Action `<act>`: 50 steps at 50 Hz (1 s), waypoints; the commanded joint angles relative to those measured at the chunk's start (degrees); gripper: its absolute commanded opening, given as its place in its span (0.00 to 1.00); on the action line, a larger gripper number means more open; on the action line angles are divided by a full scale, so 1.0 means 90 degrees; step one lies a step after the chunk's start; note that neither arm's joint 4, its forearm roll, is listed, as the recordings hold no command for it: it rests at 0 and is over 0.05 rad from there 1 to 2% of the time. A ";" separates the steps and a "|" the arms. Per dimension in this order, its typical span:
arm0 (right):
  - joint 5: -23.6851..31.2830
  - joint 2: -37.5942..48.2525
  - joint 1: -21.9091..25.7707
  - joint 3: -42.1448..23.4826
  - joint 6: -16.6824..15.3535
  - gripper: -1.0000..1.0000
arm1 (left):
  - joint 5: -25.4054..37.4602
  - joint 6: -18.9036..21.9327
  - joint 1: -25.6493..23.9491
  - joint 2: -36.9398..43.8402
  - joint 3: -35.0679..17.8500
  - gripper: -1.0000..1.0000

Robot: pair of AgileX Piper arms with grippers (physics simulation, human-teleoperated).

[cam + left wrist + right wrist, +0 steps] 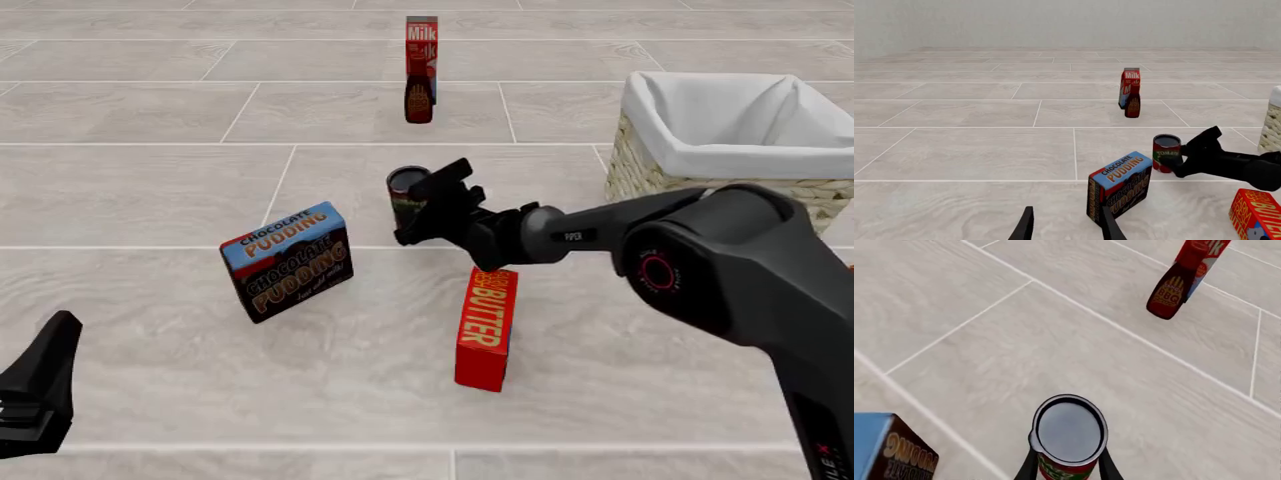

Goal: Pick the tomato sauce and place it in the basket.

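Observation:
The tomato sauce (406, 190) is a small red can with a dark top, standing near the middle of the floor. It also shows in the left wrist view (1165, 152) and the right wrist view (1067, 435). My right gripper (430, 205) is around the can, with a finger pressed against each side of it. The basket (667, 180), cream wicker with a white cloth lining, stands to the right and a little beyond the can. My left gripper (1067, 230) is open and empty, near the front left (40, 385), far from the can.
A chocolate pudding box (287, 260) stands tilted to the can's left and nearer to me. A red butter box (485, 325) stands nearer to me than my right gripper. A milk carton (422, 40) and a dark BBQ bottle (419, 100) stand farther back.

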 commanded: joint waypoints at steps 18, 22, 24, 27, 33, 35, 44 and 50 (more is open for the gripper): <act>-0.0483 -0.1270 0.0055 0.1246 -0.0005 0.00 | 0.0000 0.0000 0.0000 0.0000 0.0000 1.00; -0.0485 -0.1569 0.0042 0.1468 0.0063 0.00 | 0.0000 0.0000 0.0000 0.0000 0.0000 1.00; -0.0509 -0.1675 0.0029 0.1554 0.0051 0.00 | 0.0000 0.0000 0.0000 0.0000 0.0000 1.00; -0.0522 -0.1827 0.0021 0.1668 0.0038 0.00 | 0.0000 0.0000 0.0000 0.0000 0.0000 1.00; -0.0494 -0.2237 0.0034 0.1943 0.0065 0.00 | 0.0000 0.0000 0.0000 0.0000 0.0000 1.00; -0.0494 -0.2372 -0.0006 0.2025 0.0073 0.00 | 0.0000 0.0000 0.0000 0.0000 0.0000 1.00; -0.0301 -0.3005 -0.0065 0.2296 0.0139 0.00 | 0.0000 0.0000 0.0000 0.0000 0.0000 1.00; -0.0235 -0.3328 -0.0120 0.2451 0.0000 0.00 | 0.0000 0.0000 0.0000 0.0000 0.0000 1.00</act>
